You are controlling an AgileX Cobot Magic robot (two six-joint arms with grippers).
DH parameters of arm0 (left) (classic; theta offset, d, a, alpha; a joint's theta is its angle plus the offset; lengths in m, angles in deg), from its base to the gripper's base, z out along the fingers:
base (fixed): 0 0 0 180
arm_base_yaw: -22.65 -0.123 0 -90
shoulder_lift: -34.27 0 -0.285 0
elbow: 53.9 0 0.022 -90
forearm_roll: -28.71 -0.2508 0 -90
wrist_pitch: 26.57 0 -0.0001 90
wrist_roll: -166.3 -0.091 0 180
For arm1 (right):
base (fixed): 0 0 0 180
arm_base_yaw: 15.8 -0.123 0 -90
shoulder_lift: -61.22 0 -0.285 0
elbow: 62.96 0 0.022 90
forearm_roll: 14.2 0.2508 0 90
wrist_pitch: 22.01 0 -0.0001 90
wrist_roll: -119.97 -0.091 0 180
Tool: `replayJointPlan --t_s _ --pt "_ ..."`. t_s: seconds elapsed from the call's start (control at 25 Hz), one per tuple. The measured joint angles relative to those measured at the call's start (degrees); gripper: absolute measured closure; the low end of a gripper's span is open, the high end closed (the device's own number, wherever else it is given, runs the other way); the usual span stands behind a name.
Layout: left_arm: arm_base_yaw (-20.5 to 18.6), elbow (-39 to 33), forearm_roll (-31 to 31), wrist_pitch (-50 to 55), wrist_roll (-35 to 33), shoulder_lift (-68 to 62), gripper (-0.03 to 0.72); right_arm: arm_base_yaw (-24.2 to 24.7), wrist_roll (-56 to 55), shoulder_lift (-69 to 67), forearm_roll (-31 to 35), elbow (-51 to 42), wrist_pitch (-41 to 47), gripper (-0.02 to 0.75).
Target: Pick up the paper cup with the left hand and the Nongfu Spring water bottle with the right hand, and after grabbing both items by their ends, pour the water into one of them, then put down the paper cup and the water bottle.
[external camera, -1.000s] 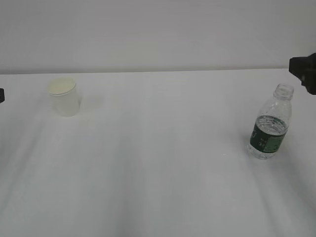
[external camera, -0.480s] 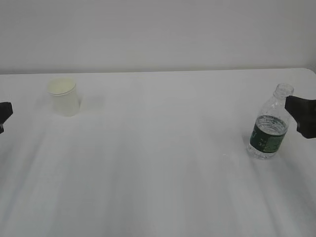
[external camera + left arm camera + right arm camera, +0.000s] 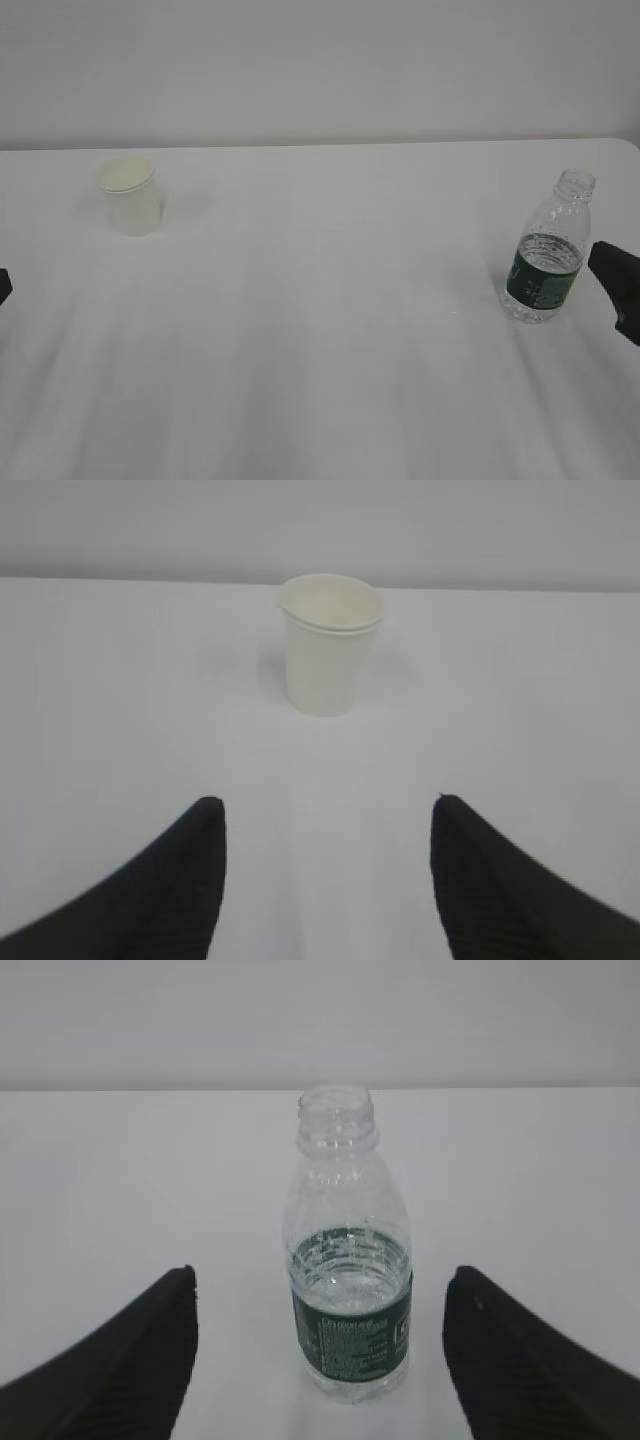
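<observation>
While both arms hang low at the table's near edges, neither touches anything.

Left hand: the left gripper [image 3: 325,880] stands with its two black fingers [image 3: 160,890] spread wide, nothing between them; from the room camera only a dark sliver of it [image 3: 3,285] shows at the left border.

Paper cup: the paper cup [image 3: 330,645] stands upright straight ahead of the left gripper, well beyond the fingertips and lined up with the gap between them. Its rolled rim and pale cream inside face the wrist camera. From the side it sits at the far left of the table [image 3: 131,196], apart from everything else.

Right hand: the right gripper [image 3: 320,1360] also stands wide, one finger [image 3: 130,1365] on each side of the wrist view, gripping nothing. Its black tip [image 3: 620,285] pokes in at the right border of the room view.

Nongfu Spring water bottle: the bottle [image 3: 347,1260] stands upright and uncapped just ahead of the right gripper, centred between the spread fingers but not touched by either. Its dark green label wraps the lower half. In the room view it stands just beside the gripper tip [image 3: 548,250].

Water: the water [image 3: 350,1260] reaches roughly to the top of the label.

Table: the white table [image 3: 320,350] runs back to a plain pale wall [image 3: 320,70].
</observation>
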Motion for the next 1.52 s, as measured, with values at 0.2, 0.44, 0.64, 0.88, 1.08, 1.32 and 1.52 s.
replayJointPlan --t_s 0.2,0.44,0.64,0.88,1.08,1.32,1.52 --pt "0.00 -3.08 -3.14 -1.22 1.77 0.00 0.228 0.00 -0.60 0.00 -0.14 -5.23 -6.45 0.165" --pt "0.00 -3.84 -5.17 -1.59 3.25 0.00 0.228 0.00 -0.85 0.11 -0.75 -7.94 -9.89 0.165" --pt "0.00 -3.84 -5.40 -1.35 3.38 0.00 0.228 0.00 -1.64 0.11 -1.28 -8.10 -10.27 0.165" --pt "0.00 -3.84 -5.53 -2.40 3.38 -2.17 0.228 0.00 -1.66 -3.92 -1.79 -8.10 -13.70 0.165" --pt "0.00 -3.84 -5.53 -9.37 2.26 -9.93 0.226 0.00 -1.66 -13.19 -3.34 -8.10 -22.32 0.165" --pt "0.00 -2.57 -4.48 -15.55 0.47 -19.80 0.132 0.00 -1.41 -25.85 -3.78 -8.10 -28.39 0.165" --pt "0.00 -0.83 -3.90 -15.92 -1.42 -24.04 0.109 0.00 -1.28 -30.78 -3.78 -8.10 -28.69 0.165"
